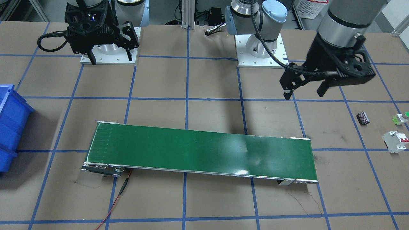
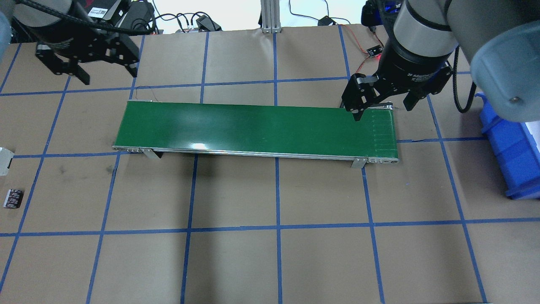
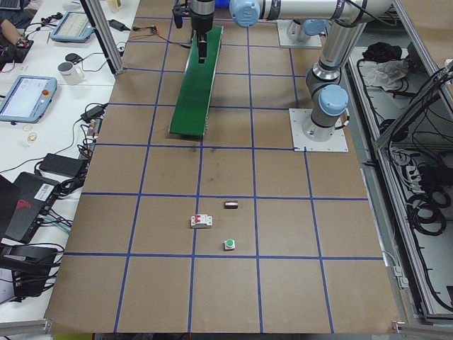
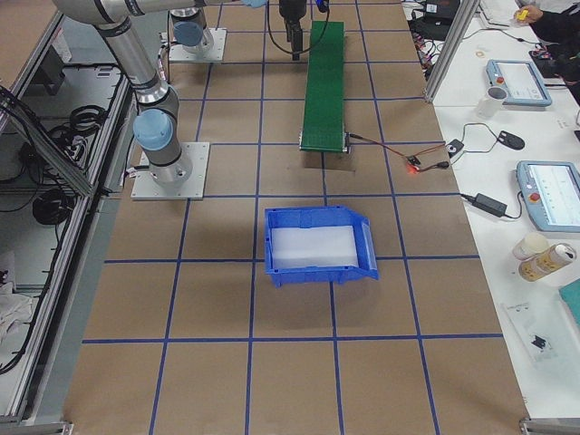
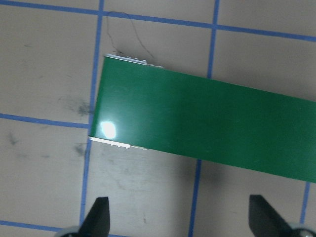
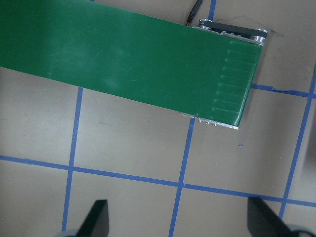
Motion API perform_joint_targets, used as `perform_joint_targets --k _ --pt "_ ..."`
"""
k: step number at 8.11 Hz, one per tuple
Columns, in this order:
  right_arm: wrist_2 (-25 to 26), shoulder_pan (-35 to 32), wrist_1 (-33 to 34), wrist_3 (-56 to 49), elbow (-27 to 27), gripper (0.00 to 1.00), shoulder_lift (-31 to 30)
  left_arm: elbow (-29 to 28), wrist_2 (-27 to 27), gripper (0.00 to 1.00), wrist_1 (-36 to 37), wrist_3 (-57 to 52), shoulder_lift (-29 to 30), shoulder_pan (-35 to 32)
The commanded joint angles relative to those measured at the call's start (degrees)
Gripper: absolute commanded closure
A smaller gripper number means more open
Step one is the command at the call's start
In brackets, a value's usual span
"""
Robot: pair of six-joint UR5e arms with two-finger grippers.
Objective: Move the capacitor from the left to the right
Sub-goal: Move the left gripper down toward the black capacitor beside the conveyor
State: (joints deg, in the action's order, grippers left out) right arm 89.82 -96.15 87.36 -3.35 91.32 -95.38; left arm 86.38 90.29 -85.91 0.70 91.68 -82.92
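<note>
The capacitor (image 1: 363, 117), a small black cylinder with pale stripes, lies on its side on the brown table near its left end. It also shows in the overhead view (image 2: 12, 198) and the exterior left view (image 3: 231, 205). My left gripper (image 1: 305, 91) is open and empty. It hangs above the table well apart from the capacitor, near the conveyor's left end (image 2: 109, 76). The left wrist view (image 5: 180, 217) shows only the belt, not the capacitor. My right gripper (image 2: 383, 110) is open and empty over the conveyor's right end (image 6: 180, 217).
A long green conveyor belt (image 2: 253, 126) lies across the table's middle. A white circuit breaker (image 1: 396, 141) and a green-capped push button (image 1: 402, 118) lie beside the capacitor. A blue bin (image 2: 510, 147) stands at the right end. Red wires (image 1: 118, 198) trail from the conveyor.
</note>
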Motion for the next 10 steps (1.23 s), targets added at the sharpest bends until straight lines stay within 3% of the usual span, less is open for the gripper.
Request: perform_joint_targets --k 1,4,6,8,10 --pt "0.00 0.00 0.00 0.01 0.00 0.00 0.02 0.02 -0.02 0.00 -0.40 -17.42 0.87 15.19" --pt "-0.08 -0.09 0.00 0.01 0.00 0.00 0.10 0.99 2.08 0.00 0.21 -32.65 4.37 30.84" --pt "0.00 -0.09 0.00 0.01 0.00 0.00 -0.07 1.25 2.00 0.00 3.09 -38.82 10.68 38.68" --pt "0.00 0.00 0.00 0.00 0.00 0.00 -0.16 2.47 1.65 0.00 16.59 -40.60 19.02 40.99" --pt "0.00 0.00 0.00 -0.08 0.00 0.00 -0.07 9.74 1.21 0.00 30.92 -41.05 22.14 41.96"
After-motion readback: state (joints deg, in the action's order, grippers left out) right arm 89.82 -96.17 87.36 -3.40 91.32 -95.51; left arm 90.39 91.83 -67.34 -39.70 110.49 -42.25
